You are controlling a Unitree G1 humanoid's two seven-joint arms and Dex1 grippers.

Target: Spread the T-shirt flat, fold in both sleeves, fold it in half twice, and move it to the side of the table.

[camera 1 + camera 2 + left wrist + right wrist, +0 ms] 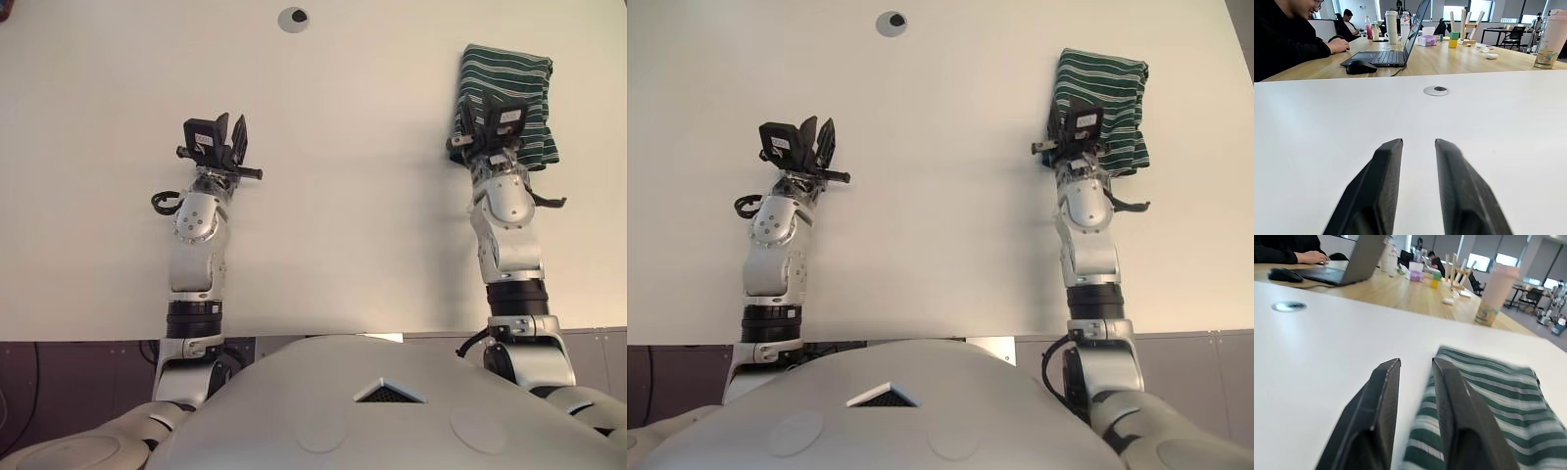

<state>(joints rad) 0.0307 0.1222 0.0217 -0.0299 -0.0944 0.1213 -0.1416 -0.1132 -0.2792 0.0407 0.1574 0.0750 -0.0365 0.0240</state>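
Note:
The folded green-and-white striped T-shirt (509, 88) lies near the far right of the white table (343, 215). My right gripper (482, 106) hovers at the shirt's near left edge. In the right wrist view its fingers (1383, 382) stand slightly apart with bare table showing between them, and the T-shirt (1488, 401) lies beside and under one finger. My left gripper (233, 122) is over the bare left part of the table, far from the shirt, open and empty (1418, 143).
A round grey cable grommet (293, 19) is set into the table at the far middle. Beyond the table stands a wooden desk (1459, 58) with a laptop (1386, 54), a mouse, cups and small items. The table's right edge runs close to the shirt.

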